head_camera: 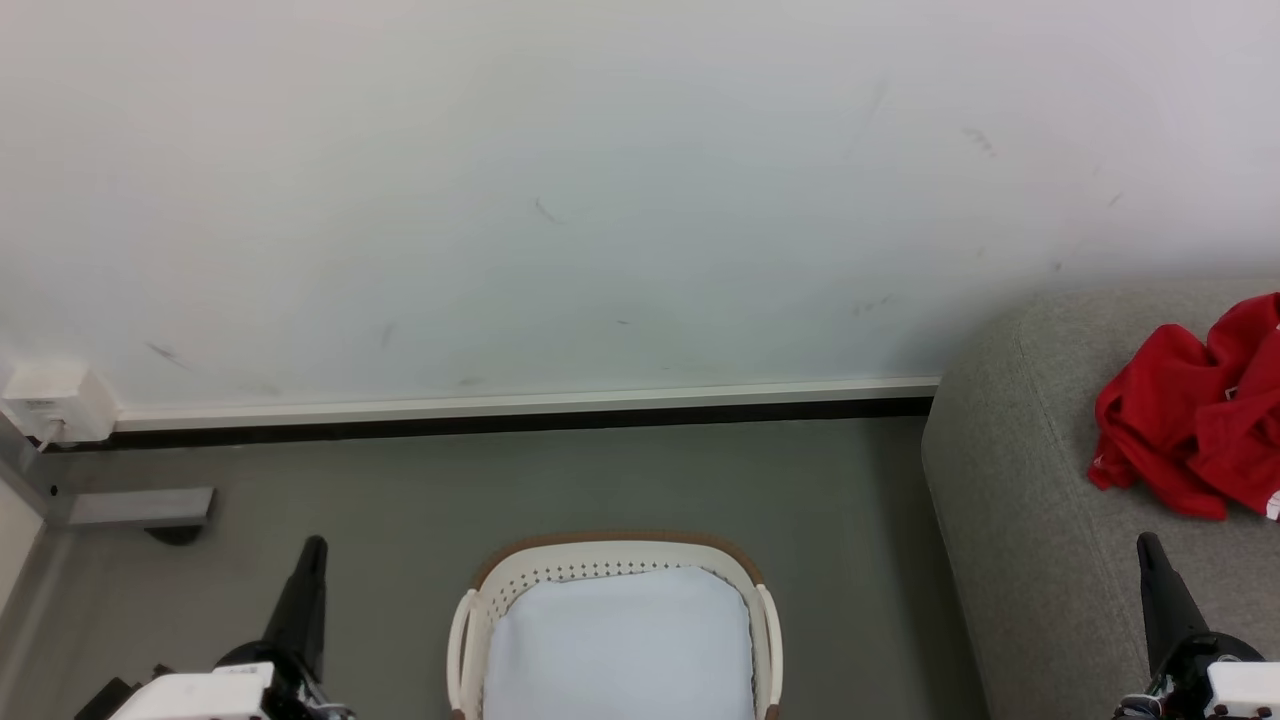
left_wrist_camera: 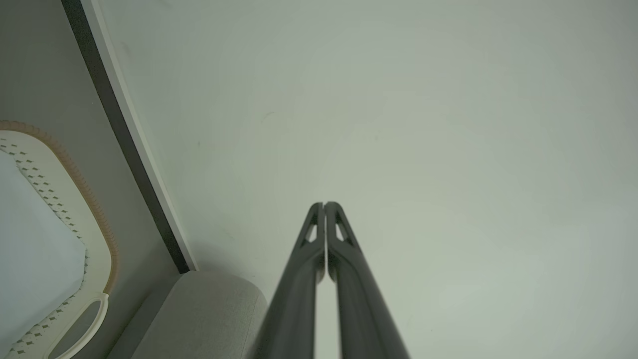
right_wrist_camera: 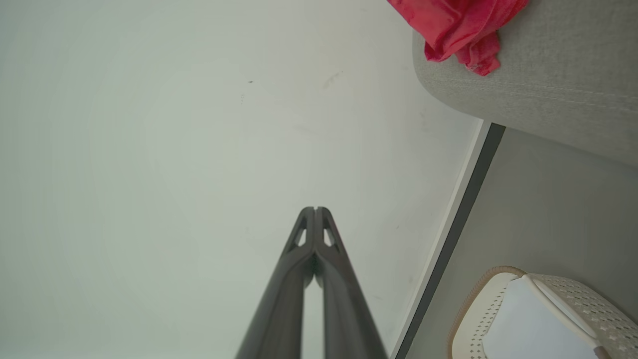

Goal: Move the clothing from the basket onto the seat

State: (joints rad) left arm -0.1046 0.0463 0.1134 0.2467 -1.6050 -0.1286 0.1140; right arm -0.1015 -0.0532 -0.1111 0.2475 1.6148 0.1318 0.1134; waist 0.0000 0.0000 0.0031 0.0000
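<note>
The left tool [head_camera: 313,545] and the right tool [head_camera: 1150,542], both clenched on nothing, flank the basket [head_camera: 615,553], which shows its white lining [head_camera: 620,640], while the red clothing [head_camera: 1195,420] lies heaped on the seat [head_camera: 1010,480] right of the basket.

Pale white wall [head_camera: 640,180] stood across the back, with a few faint dark scuff marks [head_camera: 545,210]. White skirting board [head_camera: 520,405] ran along its foot, with a black strip under it. Plain grey floor [head_camera: 380,490] below. Small white box [head_camera: 55,400] on the wall far left, grey bar [head_camera: 140,507] near it, lower down
</note>
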